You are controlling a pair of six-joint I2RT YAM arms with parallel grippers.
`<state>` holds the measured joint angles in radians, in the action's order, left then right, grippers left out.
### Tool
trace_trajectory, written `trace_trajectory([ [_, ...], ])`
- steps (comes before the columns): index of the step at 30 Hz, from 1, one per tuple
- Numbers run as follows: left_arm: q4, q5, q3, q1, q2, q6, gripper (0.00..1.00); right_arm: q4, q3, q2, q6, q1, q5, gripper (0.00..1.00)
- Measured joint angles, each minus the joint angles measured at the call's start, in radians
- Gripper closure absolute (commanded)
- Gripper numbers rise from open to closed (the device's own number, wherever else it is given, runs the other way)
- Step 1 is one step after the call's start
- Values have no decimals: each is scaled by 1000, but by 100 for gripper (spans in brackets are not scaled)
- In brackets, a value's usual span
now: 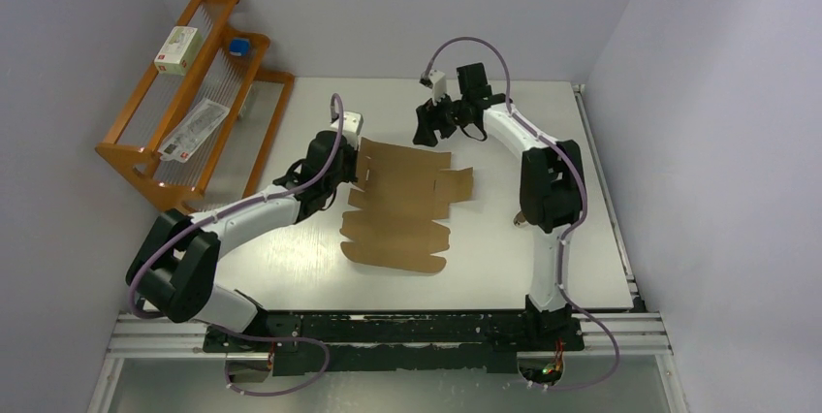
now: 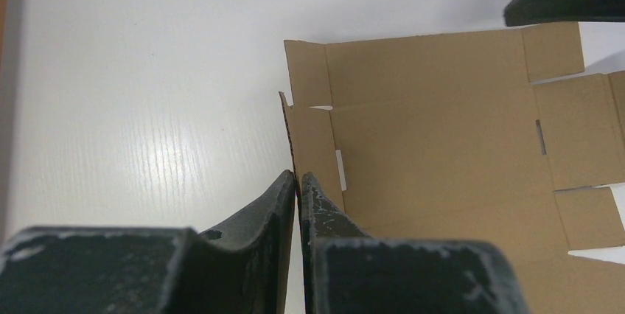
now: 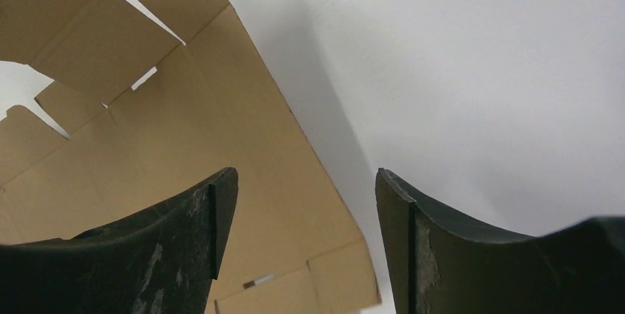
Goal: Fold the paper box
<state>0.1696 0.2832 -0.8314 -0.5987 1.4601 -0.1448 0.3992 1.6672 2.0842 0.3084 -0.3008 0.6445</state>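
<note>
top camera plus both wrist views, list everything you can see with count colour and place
paper box: one, brown, flat sheet mid-table
table: one, white, under everything
rack: one, orange wood, far left
small box: one, white with green and red label, top of rack
small object: one, blue, beside the small box
packet: one, white, lower on rack
left gripper: one, black, shut on the paper box's left flap
right gripper: one, black, open over the paper box's far edge
</note>
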Motion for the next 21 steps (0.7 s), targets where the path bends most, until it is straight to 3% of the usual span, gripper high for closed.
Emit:
trace_trajectory([
  [8,29,-8,19,0,-5,3,86,80,131,150,116,-6,100,28],
  [15,49,-14,40,0,-21,4,86,162,176,232,187,-9,173,36],
  [18,55,-16,42,0,-21,7,86,206,212,264,219,-11,202,42],
  [21,62,-16,44,0,-21,8,86,241,222,275,246,-14,226,61],
])
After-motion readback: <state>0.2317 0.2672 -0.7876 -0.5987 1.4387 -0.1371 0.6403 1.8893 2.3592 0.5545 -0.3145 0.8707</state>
